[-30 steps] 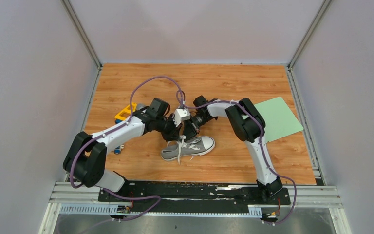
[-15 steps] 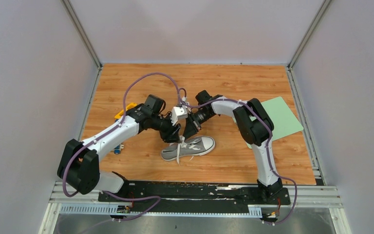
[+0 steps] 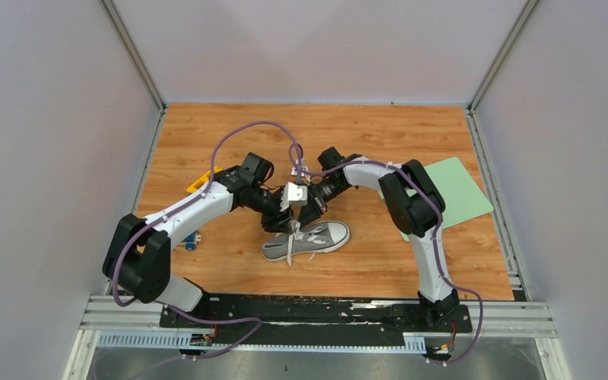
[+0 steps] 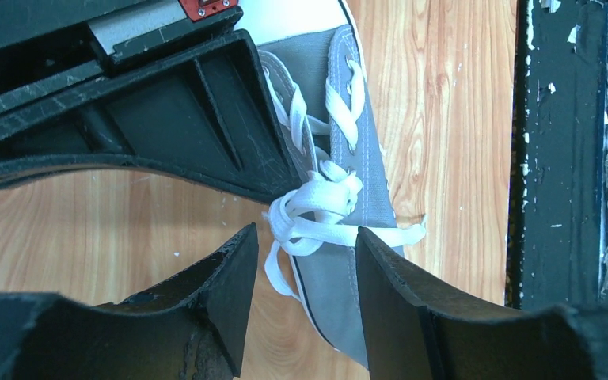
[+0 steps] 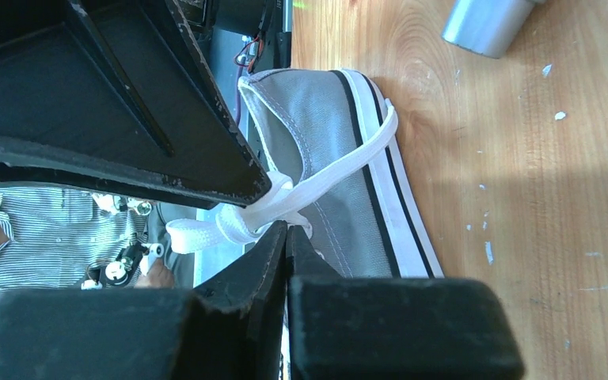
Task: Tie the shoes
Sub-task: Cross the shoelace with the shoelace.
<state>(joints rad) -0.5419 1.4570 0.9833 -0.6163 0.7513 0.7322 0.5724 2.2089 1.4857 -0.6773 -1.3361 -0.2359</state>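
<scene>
**Both grippers at the lace knot, sneaker in near half of table**

Sneaker (image 3: 317, 237) sits on its sole on the wood table (image 3: 380, 142), near half, roughly centred between the two arms. White toe cap points right, heel left. Laces (image 4: 317, 207) run up the eyelets and bunch into a loose white knot at the top of the rows. One end trails over the near side of the shoe onto the wood.

Just past the shoe both grippers meet over that knot, close beside each other.
- Left gripper (image 4: 305, 237): jaws apart. The lace bunch lies in the gap at the tips, and neither of its fingers (image 4: 226, 293) visibly presses on it.
- Right gripper (image 5: 286, 231): fingers (image 5: 245, 285) pressed flat together, tips right at the bunch. One loose lace end drapes from there across the grey side of the shoe, and the gripper reads as clamped on the laces.

Farther back:
- Yellow item (image 3: 199, 184) on the left, mostly hidden behind the left arm.
- Green mat (image 3: 451, 190) flat on the right side, partly under the right arm.
- Grey metal cylinder (image 5: 487, 24) on the wood, apart from the shoe, seen only in the right wrist view.
</scene>
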